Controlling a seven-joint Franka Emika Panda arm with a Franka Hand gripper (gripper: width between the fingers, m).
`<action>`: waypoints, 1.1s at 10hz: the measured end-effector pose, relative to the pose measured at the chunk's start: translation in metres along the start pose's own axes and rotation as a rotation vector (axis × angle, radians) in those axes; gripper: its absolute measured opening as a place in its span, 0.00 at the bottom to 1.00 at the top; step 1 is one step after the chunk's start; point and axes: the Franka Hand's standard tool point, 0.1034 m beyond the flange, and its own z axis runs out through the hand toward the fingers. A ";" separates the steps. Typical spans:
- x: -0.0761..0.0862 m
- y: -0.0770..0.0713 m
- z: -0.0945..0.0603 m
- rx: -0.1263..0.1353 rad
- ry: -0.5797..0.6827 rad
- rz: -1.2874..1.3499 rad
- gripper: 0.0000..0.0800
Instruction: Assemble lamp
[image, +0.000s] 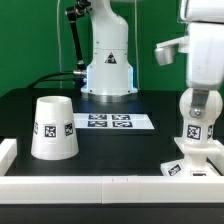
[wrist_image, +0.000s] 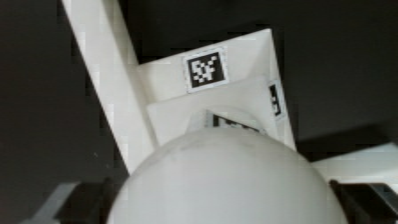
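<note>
- The shade (image: 55, 128) stands mouth-down on the dark surface (image: 120, 150) at the exterior view's left, near the white corner rail (image: 8, 152).
- The marker board (image: 110, 122) lies flat in the middle, well apart from the shade.
- At the exterior view's right, the pincer (image: 198, 95) is pinching the bulb (image: 197, 115) by its round head.
- The bulb stands upright in the base (image: 190, 162), which sits beside the front rail.
</note>
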 end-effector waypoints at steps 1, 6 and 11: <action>0.001 -0.001 0.000 0.001 0.001 0.128 0.72; 0.002 -0.002 0.000 0.030 0.022 0.565 0.72; 0.004 -0.003 0.000 0.043 0.021 0.971 0.72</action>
